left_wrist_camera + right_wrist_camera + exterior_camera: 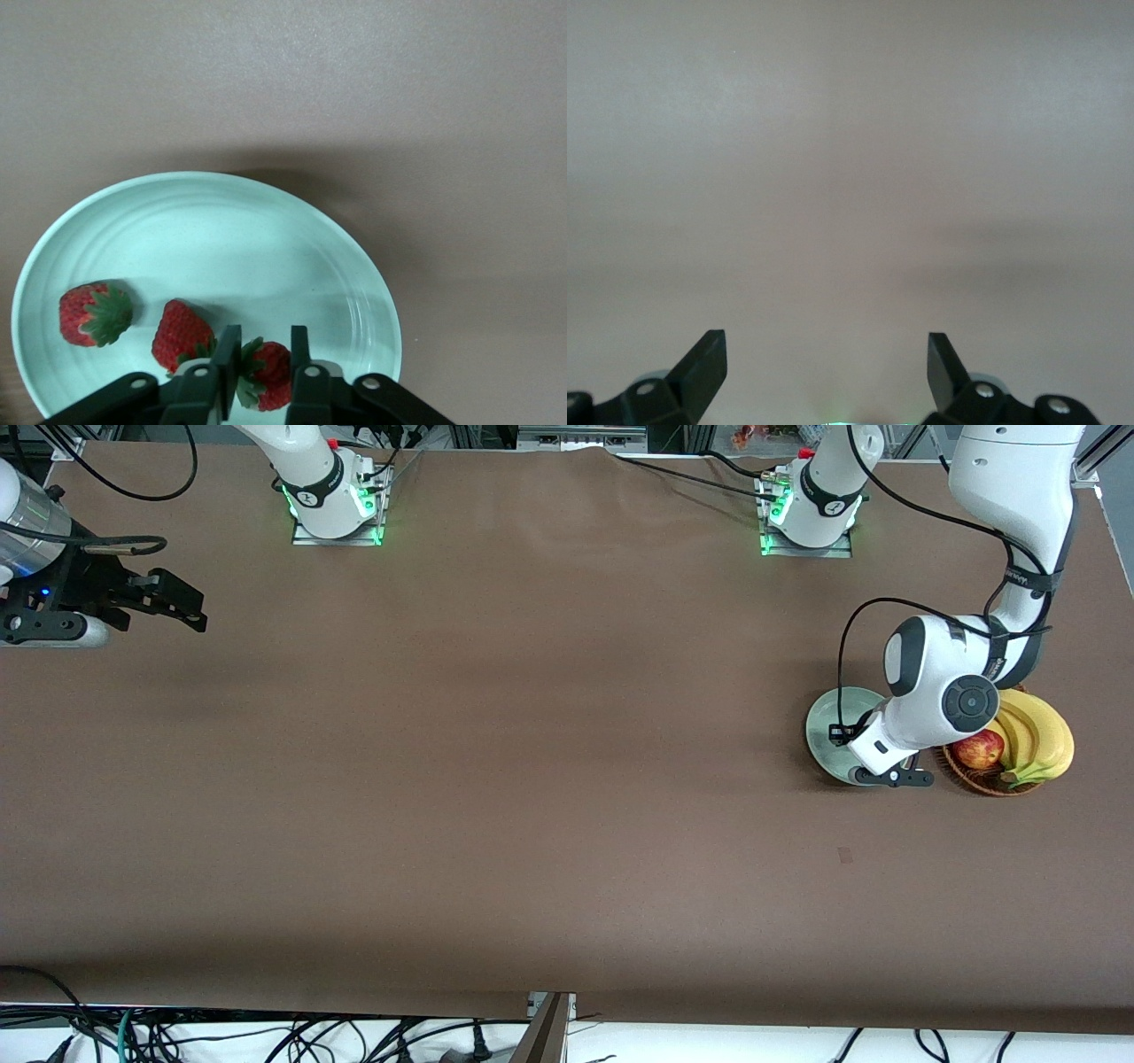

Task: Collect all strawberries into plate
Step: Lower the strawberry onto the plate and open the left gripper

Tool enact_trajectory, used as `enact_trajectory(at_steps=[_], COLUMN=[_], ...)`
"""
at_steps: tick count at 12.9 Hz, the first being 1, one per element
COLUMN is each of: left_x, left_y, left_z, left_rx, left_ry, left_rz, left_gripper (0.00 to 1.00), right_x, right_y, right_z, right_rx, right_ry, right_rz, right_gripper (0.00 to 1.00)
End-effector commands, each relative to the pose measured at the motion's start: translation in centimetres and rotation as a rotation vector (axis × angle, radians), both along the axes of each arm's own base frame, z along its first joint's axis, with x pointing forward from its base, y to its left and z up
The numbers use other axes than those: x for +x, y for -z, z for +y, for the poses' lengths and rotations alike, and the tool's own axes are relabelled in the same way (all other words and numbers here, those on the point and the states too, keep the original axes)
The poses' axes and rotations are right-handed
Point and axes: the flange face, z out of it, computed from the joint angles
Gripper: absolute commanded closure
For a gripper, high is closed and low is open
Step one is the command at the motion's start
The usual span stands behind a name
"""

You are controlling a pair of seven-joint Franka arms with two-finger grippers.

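Strawberries (182, 335), three small red ones, all lie in the mint-green plate (221, 230) at the right of the front view, low on the tabletop (532, 779). The left gripper (259, 361) is down in the plate, its fingers pinched close around one strawberry (267, 372). Just beside the plate, a basket (979, 779) holds an apple (977, 749) and bananas (1036, 740). At upper left, the right gripper (173, 602) waits wide open, holding nothing.
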Motion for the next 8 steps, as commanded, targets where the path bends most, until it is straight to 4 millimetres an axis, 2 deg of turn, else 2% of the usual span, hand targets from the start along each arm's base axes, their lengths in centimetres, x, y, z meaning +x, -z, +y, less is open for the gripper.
enact_trajectory(at_steps=[1, 2, 4, 6, 8], left_x=[0.4, 0.7, 1.6, 2.9, 3.2], left_y=[-0.9, -1.9, -5.9, -11.2, -15.3], left_z=[-0.1, -0.2, -0.3, -0.4, -0.5], left_rx=[-0.025, -0.026, -0.032, -0.042, -0.048], left_ry=[0.03, 0.031, 0.036, 0.05, 0.053], left_rz=[-0.012, -0.024, -0.044, -0.058, -0.074], left_gripper=[0.0, 0.0, 0.0, 0.0, 0.0], right_x=[0.1, 0.1, 0.1, 0.1, 0.1], right_y=[-0.6, -0.6, -0.6, -0.6, -0.7], right_z=[0.0, 0.0, 0.1, 0.1, 0.3], right_rx=[-0.007, -0.007, -0.007, -0.005, -0.005], right_ry=[0.0, 0.0, 0.0, 0.0, -0.003], right_rz=[0.005, 0.005, 0.005, 0.003, -0.004], right_gripper=[0.0, 0.0, 0.0, 0.0, 0.0])
